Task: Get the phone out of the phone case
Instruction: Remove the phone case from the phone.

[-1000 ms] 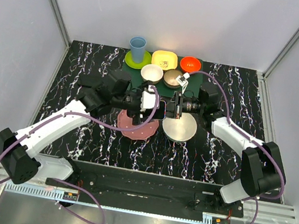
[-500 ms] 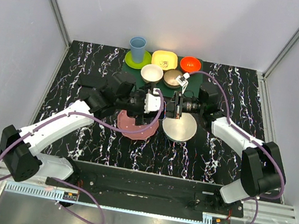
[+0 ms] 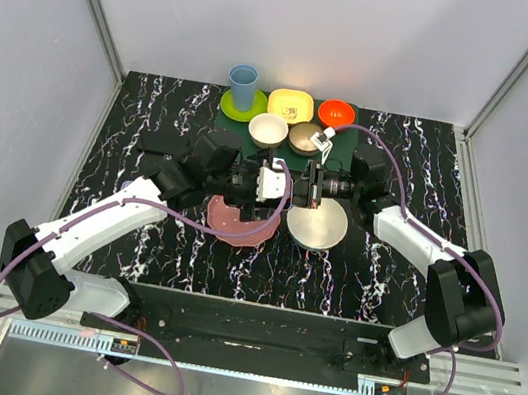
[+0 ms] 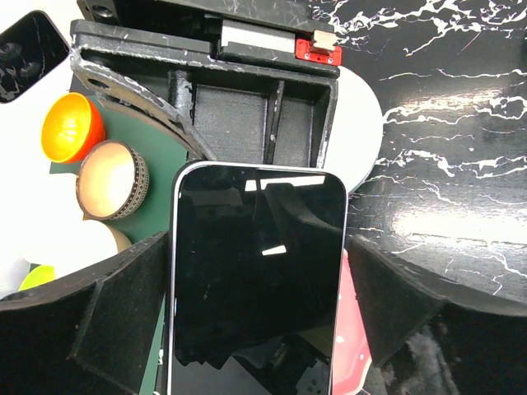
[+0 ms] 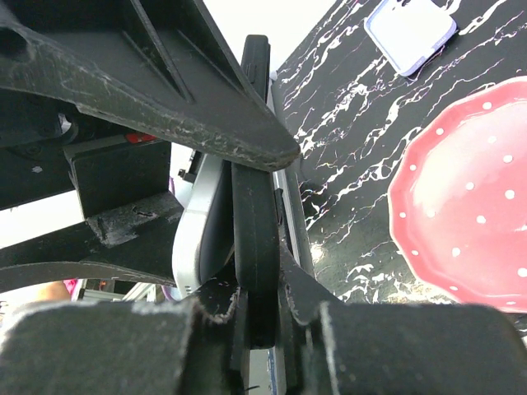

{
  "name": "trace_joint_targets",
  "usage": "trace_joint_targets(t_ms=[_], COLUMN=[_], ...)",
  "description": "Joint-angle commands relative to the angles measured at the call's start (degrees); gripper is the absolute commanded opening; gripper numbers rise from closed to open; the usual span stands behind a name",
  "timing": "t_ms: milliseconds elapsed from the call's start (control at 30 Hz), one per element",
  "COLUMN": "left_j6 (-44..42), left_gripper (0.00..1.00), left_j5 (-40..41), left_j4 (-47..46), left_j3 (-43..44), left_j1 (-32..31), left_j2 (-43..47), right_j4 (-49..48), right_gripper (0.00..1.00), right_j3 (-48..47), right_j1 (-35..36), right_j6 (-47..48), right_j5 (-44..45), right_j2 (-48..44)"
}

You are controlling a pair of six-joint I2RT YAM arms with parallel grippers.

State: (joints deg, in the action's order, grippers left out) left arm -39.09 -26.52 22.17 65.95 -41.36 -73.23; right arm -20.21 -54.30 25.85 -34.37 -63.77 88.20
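The phone (image 4: 259, 271) hangs above the table, its dark glossy screen facing the left wrist camera and the pale rim of the phone case (image 4: 259, 167) around it. My left gripper (image 4: 259, 247) is open and straddles its long sides. The left pad sits close to the rim, and pink plate shows in the gap on the right. My right gripper (image 5: 257, 304) is shut on a black edge of the phone (image 5: 254, 214) at its far end. A pale shell (image 5: 191, 222) curves off beside that edge. From above, both grippers (image 3: 275, 181) (image 3: 312, 185) meet nose to nose.
Below the grippers lie a pink dotted plate (image 3: 240, 222) and a grey dish (image 3: 316, 225). Behind them stand a white bowl (image 3: 268, 129), a tan bowl (image 3: 304, 137), an orange bowl (image 3: 336, 113), a yellow dish (image 3: 289, 106) and a blue cup (image 3: 243, 82). A pale lavender rectangle (image 5: 409, 29) lies on the table.
My left gripper has hardly moved, its open fingers still astride the phone. The right arm and the phone have stayed where they were.
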Motion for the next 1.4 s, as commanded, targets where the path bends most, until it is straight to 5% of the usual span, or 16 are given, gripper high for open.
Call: trace_joint_targets(t_ms=[0, 367, 867, 1367], left_j6=[-0.9, -1.3, 2.8, 9.1], left_gripper=[0.86, 0.61, 0.59, 0.59], left_j5=[0.8, 0.2, -11.5, -19.7], left_j4=[-2.8, -2.8, 0.3, -1.4], left_j3=[0.1, 0.0, 2.2, 3.3], left_j1=[-0.6, -0.8, -0.1, 3.0], left_j2=[-0.1, 0.3, -0.9, -2.9], right_j4=[-2.8, -3.3, -1.8, -3.5], right_gripper=[0.00, 0.00, 0.00, 0.00], right_j3=[-3.8, -3.9, -0.4, 1.2], right_j1=[0.6, 0.3, 0.4, 0.3], right_j6=[-1.1, -2.3, 10.6, 11.4], right_j5=[-1.9, -1.7, 5.6, 8.6], right_j2=[-0.4, 0.0, -4.6, -6.8])
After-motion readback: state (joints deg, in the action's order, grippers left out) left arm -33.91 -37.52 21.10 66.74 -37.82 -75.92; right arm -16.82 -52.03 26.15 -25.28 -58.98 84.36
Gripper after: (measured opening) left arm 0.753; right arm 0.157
